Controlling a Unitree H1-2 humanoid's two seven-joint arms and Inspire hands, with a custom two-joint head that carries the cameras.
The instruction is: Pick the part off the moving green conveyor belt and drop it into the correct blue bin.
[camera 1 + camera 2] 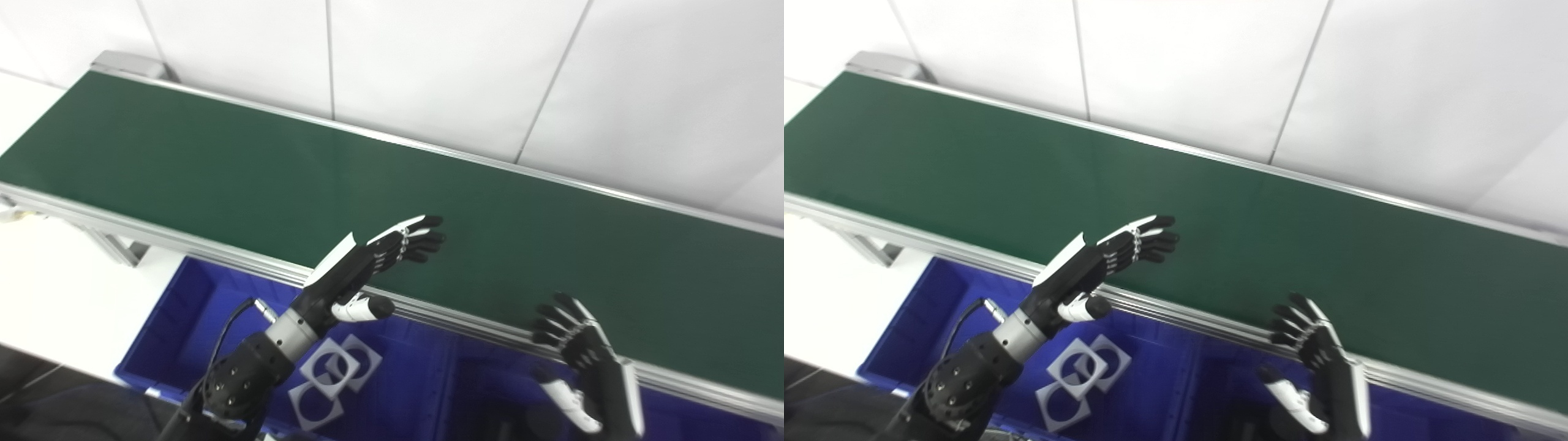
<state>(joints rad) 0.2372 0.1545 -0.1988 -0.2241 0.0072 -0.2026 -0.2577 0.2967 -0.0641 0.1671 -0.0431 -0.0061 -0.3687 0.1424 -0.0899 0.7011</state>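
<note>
- Nearest me, the blue bin [184,318] sits below the belt's front rail; it holds flat white square parts [334,373] with round holes.
- My left hand [373,257] hangs over the rail, fingers spread, holding nothing; my right hand [582,355] waits lower, also splayed and empty.
- The belt [245,177] beyond shows bare green from end to end — I see no part on it.
- So I judge this the waiting step: nothing to pick yet.
- Next move calls for timing — watch for a part, then bring the closer hand down ahead of it.
</note>
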